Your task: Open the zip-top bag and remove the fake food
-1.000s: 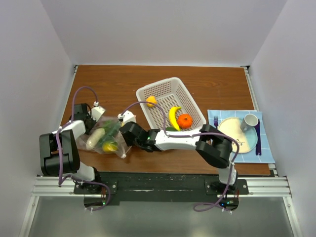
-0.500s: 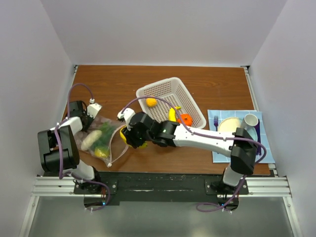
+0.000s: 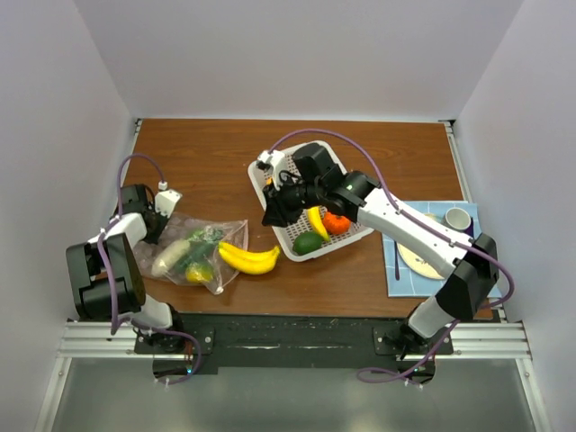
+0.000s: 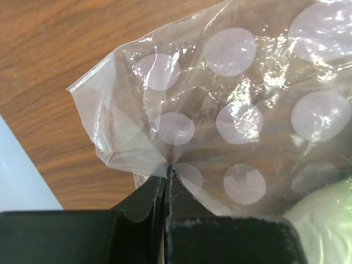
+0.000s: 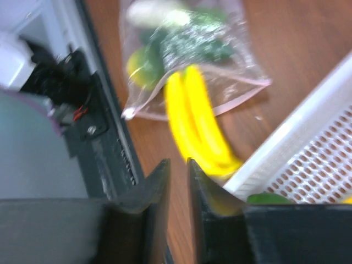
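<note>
With the left fingers (image 4: pixel 144 201) pinching the bag (image 4: pixel 236 99) at its corner, the banana (image 3: pixel 249 259) lay crosswise at its mouth, nearer the right fingers (image 5: pixel 157 190), narrowly parted and empty.

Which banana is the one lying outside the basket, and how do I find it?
Look at the wooden table, then at the clear zip-top bag near its left front corner. At the bag's right edge lies a banana on the wood. The other banana sits inside the white basket; this one doesn't.
</note>
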Available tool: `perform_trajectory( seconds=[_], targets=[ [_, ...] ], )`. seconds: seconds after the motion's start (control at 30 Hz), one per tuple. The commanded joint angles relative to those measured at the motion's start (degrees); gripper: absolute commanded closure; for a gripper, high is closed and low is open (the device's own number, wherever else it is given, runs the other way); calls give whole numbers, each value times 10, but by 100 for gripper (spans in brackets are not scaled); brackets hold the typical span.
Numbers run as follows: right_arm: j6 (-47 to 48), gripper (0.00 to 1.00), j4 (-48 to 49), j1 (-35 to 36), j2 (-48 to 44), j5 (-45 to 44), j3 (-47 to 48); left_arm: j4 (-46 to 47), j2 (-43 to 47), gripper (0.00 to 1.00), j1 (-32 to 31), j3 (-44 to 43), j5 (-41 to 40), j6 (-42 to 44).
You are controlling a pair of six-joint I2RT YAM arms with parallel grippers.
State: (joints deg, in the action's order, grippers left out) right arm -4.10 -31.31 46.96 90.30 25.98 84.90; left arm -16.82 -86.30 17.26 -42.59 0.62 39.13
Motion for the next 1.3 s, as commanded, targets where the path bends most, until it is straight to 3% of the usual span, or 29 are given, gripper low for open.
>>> perform_trajectory(
  seconds=[0.0,0.03,0.1,0.2,0.23,0.4,0.53,0.7,0.9,1.27],
  targets=[
    [-13,83,14,-15,-9,-132,37,-37,36,100,4,-6,42,-20],
    [-11,71,15,-15,3,-109,44,-36,40,100,4,-4,43,-20],
    [-12,59,11,5,14,-87,43,-30,41,100,4,3,41,-18],
    [27,40,7,80,27,-138,26,-21,32,100,4,7,35,-16],
    [34,29,7,100,29,-147,9,-18,26,100,4,7,33,-16],
    [71,2,6,172,51,-176,-42,-17,16,100,4,1,34,-20],
    [63,1,10,197,51,-197,-87,-14,14,100,4,-3,25,-17],
    [22,1,52,208,51,-315,-147,-20,15,100,4,-8,32,-19],
    [4,1,119,209,71,-382,-199,-24,21,100,4,-8,38,-21],
    [-51,1,198,209,147,-336,-228,-24,34,100,4,2,43,-18]
  ],
)
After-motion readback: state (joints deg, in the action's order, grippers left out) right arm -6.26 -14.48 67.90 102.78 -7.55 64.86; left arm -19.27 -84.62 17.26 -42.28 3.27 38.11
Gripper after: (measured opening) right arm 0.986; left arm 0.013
